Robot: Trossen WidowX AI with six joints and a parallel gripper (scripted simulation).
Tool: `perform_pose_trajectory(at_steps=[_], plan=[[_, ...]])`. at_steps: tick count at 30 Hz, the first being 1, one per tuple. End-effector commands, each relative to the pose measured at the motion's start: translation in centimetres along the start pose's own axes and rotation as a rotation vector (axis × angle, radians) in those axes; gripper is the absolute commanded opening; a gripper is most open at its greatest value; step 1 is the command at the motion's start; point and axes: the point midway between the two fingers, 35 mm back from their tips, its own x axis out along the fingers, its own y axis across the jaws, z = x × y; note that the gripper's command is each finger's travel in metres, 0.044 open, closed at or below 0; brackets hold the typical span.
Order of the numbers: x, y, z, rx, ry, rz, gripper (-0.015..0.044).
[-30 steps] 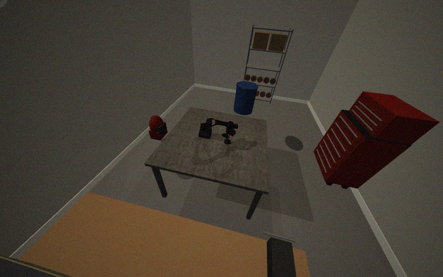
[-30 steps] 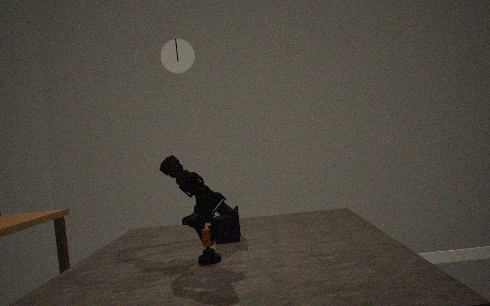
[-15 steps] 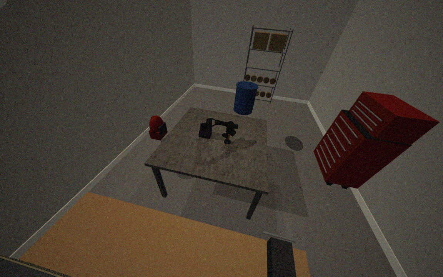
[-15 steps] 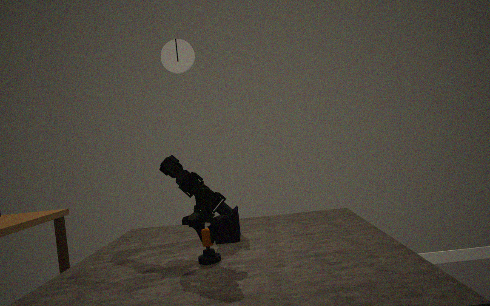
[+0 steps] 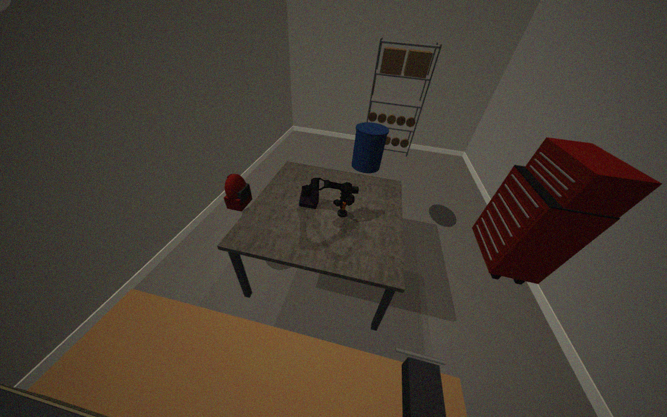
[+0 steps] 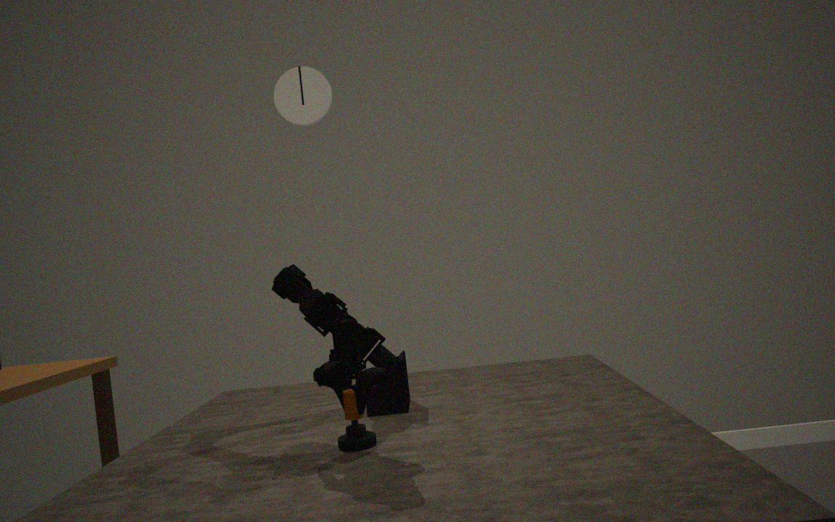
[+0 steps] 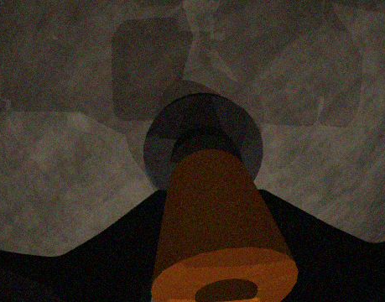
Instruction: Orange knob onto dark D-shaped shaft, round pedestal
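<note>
My gripper (image 7: pixel 210 199) (image 6: pixel 350 399) (image 5: pixel 343 203) is shut on the orange knob (image 7: pixel 221 230) (image 6: pixel 350 404) (image 5: pixel 343 205). The knob is upright, its D-shaped hole showing in its near end in the wrist view. It stands right above the dark round pedestal (image 7: pixel 158 143) (image 6: pixel 356 441) (image 5: pixel 342 213) on the grey table (image 6: pixel 537 428) (image 5: pixel 325 243). In the side view a short stretch of the dark shaft (image 6: pixel 354 424) shows between the knob's lower end and the pedestal. The shaft's top is hidden by the knob.
The arm's dark base box (image 6: pixel 388 392) (image 5: pixel 308 197) stands just behind the pedestal. Off the table are a blue barrel (image 5: pixel 369 147), a red tool chest (image 5: pixel 553 207), a shelf rack (image 5: pixel 403 93) and an orange-topped table (image 6: pixel 11 383).
</note>
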Motion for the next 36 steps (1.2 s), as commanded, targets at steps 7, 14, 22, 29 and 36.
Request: perform_pose_trajectory(at_steps=[7,14,22,29,36], plan=[[0.25,0.06,-0.07,0.024,-0.002,0.003,0.0000],[0.29,-0.01,0.01,0.024,-0.002,0.003,0.0000],[0.32,-0.01,0.01,0.003,-0.002,0.003,0.0000],[0.32,-0.01,0.01,0.003,-0.002,0.003,0.0000],[0.32,-0.01,0.01,0.003,-0.002,0.003,0.0000]])
